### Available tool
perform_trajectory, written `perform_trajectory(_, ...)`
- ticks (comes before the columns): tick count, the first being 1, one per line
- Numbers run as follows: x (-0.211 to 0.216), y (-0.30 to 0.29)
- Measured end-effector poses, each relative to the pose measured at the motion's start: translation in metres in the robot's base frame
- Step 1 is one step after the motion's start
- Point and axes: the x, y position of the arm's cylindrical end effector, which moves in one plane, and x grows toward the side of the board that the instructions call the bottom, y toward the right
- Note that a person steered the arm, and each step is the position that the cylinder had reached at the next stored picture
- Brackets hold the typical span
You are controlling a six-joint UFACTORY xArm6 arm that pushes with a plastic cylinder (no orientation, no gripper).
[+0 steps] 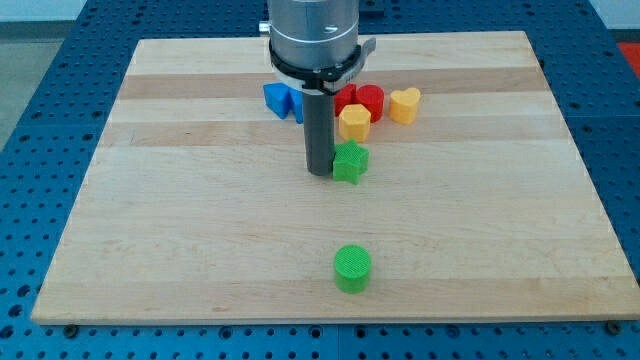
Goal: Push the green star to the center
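The green star [351, 161] lies near the middle of the wooden board [180, 220], slightly toward the view's top. My tip [320, 172] is down on the board right at the star's left side, touching or nearly touching it. The rod rises from there to the grey arm body [312, 35] at the view's top.
A green cylinder [352, 268] stands toward the view's bottom. Above the star sit a yellow block [354, 122], a red block [368, 100], a yellow heart [404, 104] and a blue block [281, 98], partly hidden by the rod.
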Motion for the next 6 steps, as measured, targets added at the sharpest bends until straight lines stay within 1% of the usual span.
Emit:
perform_trajectory(2,0.0,0.0)
perform_trajectory(3,0.004,-0.019)
perform_trajectory(4,0.042,-0.031)
perform_trajectory(5,0.072,-0.023)
perform_trajectory(6,0.06,0.034)
